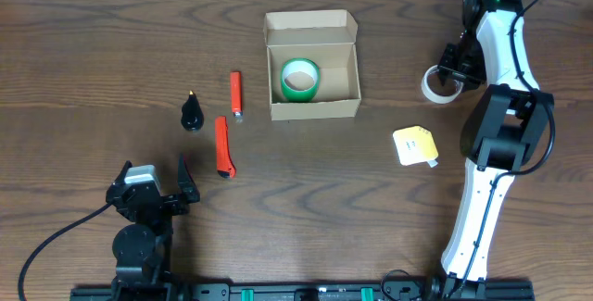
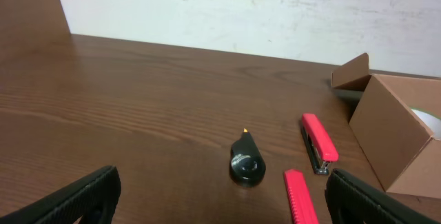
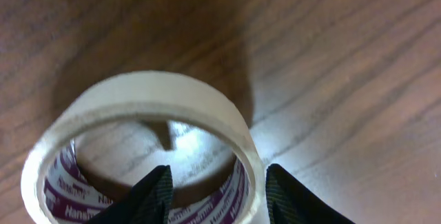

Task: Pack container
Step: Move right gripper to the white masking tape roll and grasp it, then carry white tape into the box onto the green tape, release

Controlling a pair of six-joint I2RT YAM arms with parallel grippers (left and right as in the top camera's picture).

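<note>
The container [image 1: 312, 108] is an open brown cardboard box at the table's centre, lid flap folded back, with a green tape roll [image 1: 300, 78] lying inside. It also shows at the right edge of the left wrist view [image 2: 400, 134]. A white tape roll [image 1: 435, 85] lies flat at the far right. My right gripper [image 1: 452, 71] is down at it. In the right wrist view the open jaws [image 3: 217, 193] straddle the roll's wall [image 3: 151, 89], one finger inside the ring and one outside. My left gripper [image 1: 153, 176] is open and empty near the front left [image 2: 224, 189].
Left of the box lie a black teardrop-shaped item [image 1: 192, 113] [image 2: 247, 165], an orange-red stapler [image 1: 236, 94] [image 2: 318, 141] and a red utility knife [image 1: 223, 146] [image 2: 300, 196]. A yellow sticky-note pad [image 1: 415, 145] lies right of the box, beside the right arm.
</note>
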